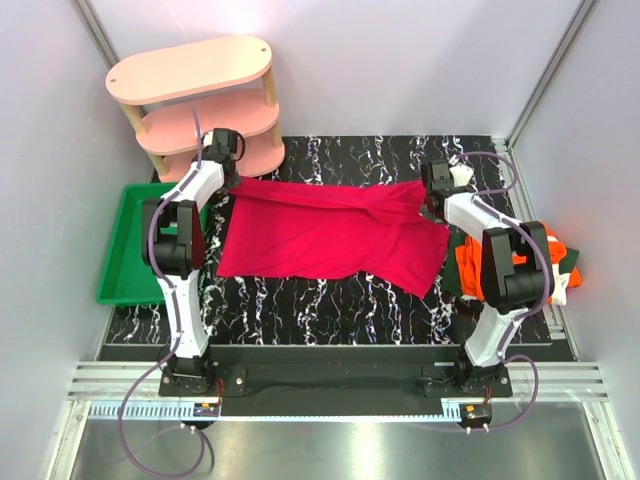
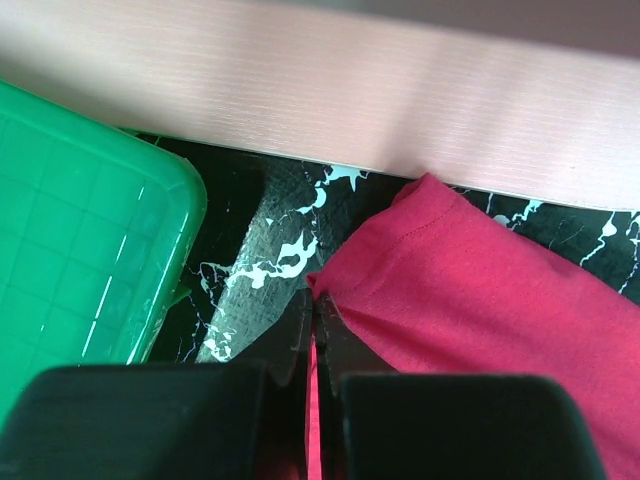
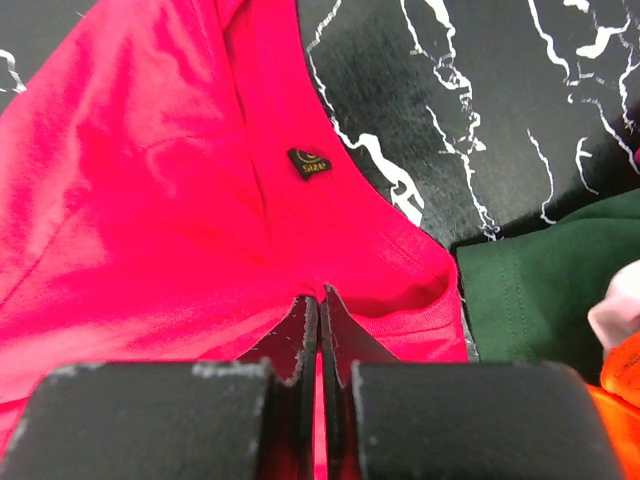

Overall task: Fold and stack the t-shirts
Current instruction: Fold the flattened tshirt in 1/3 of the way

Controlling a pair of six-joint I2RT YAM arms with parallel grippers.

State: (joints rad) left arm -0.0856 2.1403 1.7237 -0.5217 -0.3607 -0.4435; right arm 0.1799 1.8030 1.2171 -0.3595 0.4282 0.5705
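- Black counter [image 1: 330, 305] veined with white marbling sits inside grey walls, and both arms reach from its near edge toward its far edge.
- Left tool [image 2: 312, 300] is clenched on the crimson t-shirt [image 1: 330, 235], with red cloth pinched between its closed fingers at the shirt's far-left corner.
- Right tool [image 3: 320, 295] is clenched on the same shirt, biting a fold at its far-right end; a small dark tag [image 3: 309, 162] shows on the cloth just beyond the grip.
- Between the two tools the crimson t-shirt lies spread left to right across the middle of the counter, creased, its lower right part reaching toward the near edge.
- Just beside the right tool's grip lies the dark green t-shirt [image 3: 540, 290], its hem meeting the red cloth.
- Bunched over that one, against the counter's right edge, is the orange t-shirt [image 1: 560, 262].
- Along the left edge rests a green tray [image 1: 125, 250], its rounded corner close to the left tool.
- Beyond it, at the far-left corner, stands a pink shelf [image 1: 195, 75] with three tiers.
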